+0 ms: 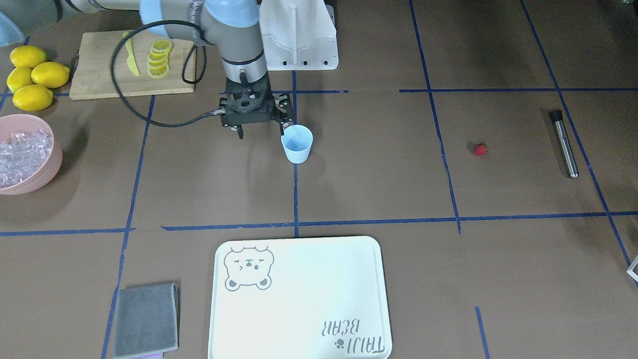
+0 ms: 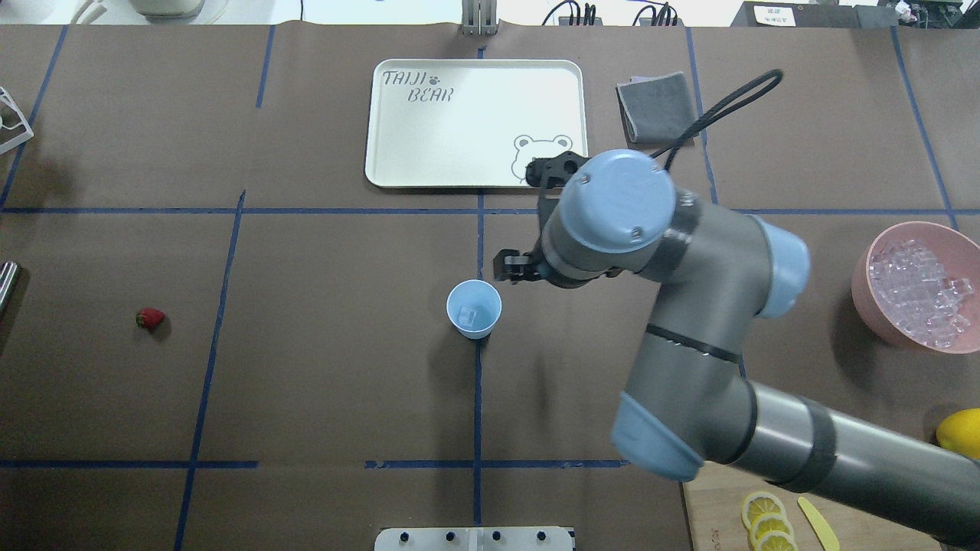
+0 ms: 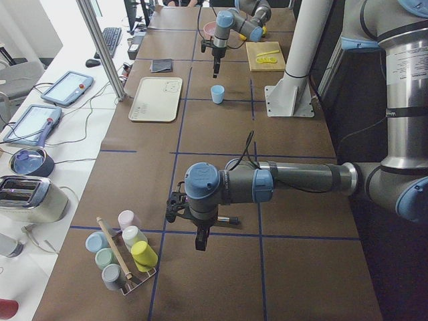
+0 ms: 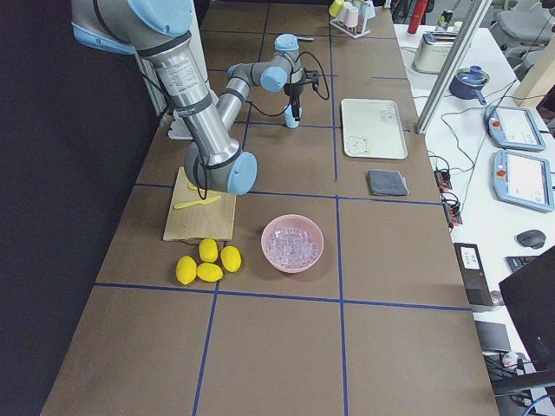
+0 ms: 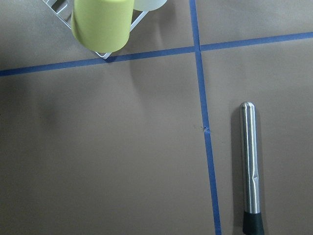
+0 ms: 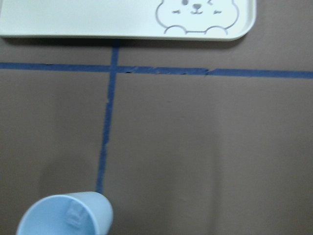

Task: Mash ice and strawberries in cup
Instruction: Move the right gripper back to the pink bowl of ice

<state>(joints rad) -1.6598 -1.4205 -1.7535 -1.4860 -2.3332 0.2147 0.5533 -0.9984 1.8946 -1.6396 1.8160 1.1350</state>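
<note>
The pale blue cup [image 1: 297,143] stands upright near the table's middle, and one clear ice cube [image 2: 468,314] lies inside it. Just beside the cup's rim, on the pink bowl's side, my right gripper [image 1: 261,132] hangs open and pointing down, with nothing between its fingers. More ice [image 2: 919,291] fills the pink bowl [image 1: 50,169]. The red strawberry [image 2: 150,318] lies alone on the table, far from the cup. My left gripper [image 3: 200,241] hovers above the table near a steel muddler [image 5: 252,166]; it is open.
A cream bear tray [image 1: 299,299] and a grey cloth [image 1: 146,319] lie across the table from the robot. Lemons [image 1: 32,75] sit beside a cutting board [image 1: 99,82] holding lemon slices and a yellow knife. A rack of coloured cups [image 3: 124,254] stands at the left end.
</note>
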